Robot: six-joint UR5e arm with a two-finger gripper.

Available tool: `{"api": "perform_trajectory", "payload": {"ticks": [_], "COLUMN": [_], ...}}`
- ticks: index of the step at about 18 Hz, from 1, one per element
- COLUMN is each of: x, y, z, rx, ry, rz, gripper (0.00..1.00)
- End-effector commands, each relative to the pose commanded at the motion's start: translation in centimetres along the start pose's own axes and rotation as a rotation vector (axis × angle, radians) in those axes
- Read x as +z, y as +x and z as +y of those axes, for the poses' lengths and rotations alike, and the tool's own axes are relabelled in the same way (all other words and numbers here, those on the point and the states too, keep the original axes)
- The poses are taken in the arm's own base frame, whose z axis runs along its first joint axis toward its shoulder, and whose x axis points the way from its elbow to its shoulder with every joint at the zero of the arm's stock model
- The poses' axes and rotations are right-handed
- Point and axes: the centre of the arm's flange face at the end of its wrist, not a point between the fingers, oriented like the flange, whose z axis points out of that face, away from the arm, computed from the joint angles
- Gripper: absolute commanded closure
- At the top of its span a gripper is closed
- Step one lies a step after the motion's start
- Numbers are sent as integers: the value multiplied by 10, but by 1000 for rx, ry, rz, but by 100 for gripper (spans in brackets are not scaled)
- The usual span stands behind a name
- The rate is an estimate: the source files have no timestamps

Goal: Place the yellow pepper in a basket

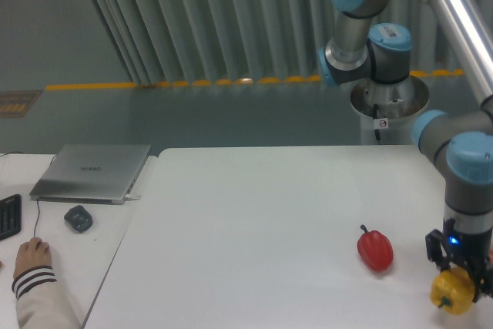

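The yellow pepper (452,292) is at the far right near the frame's bottom, held between the fingers of my gripper (456,279), which comes down on it from above and is shut on it. I cannot tell whether the pepper rests on the white table (254,236) or hangs above it. A red bell pepper (375,250) lies on the table to the left of the gripper, a short gap apart. The basket is out of view.
A closed silver laptop (92,171) and a dark mouse (78,218) lie on the side desk at the left. A person's hand (31,256) rests at the bottom left, beside a keyboard's edge (8,216). The arm's base (389,98) stands behind the table.
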Motion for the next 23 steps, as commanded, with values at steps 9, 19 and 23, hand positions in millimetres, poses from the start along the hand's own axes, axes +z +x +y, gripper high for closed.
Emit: {"api": "perform_trajectory", "payload": {"ticks": [9, 19, 23], "x": [-66, -50, -43], "y": [-60, -131, -150], "z": [151, 305, 343], "rx": [114, 203, 225], "ry": [-28, 20, 16], "rz": [65, 67, 63], "gripper": [75, 75, 74]}}
